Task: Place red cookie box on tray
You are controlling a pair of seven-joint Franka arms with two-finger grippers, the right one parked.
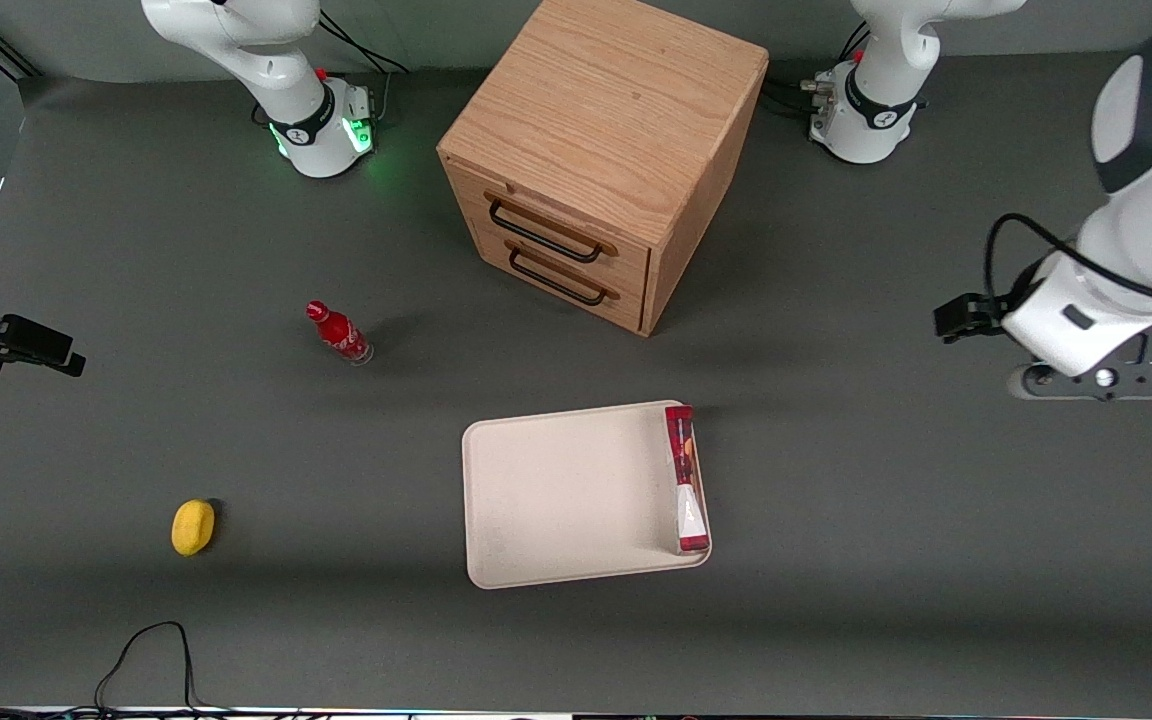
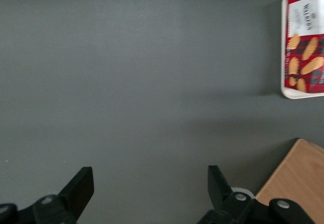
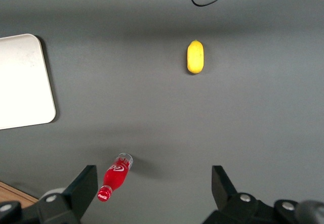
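One long, thin red box (image 1: 686, 478) lies on the tray (image 1: 566, 500), along the short edge nearest the working arm. Its plaid face shows golden biscuits and white lettering too blurred to read. The gripper (image 2: 151, 188) hangs over bare table (image 1: 836, 560), well apart from the tray toward the working arm's end, fingers (image 2: 81, 186) spread wide, holding nothing. A cabinet (image 1: 596, 150) stands near.

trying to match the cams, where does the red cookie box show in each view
Front view: red cookie box lies along the tray edge toward the working arm.
Left wrist view: red cookie box on the tray; the open gripper hangs apart over bare table.
Right wrist view: not in it.
Shared landmark: tray.
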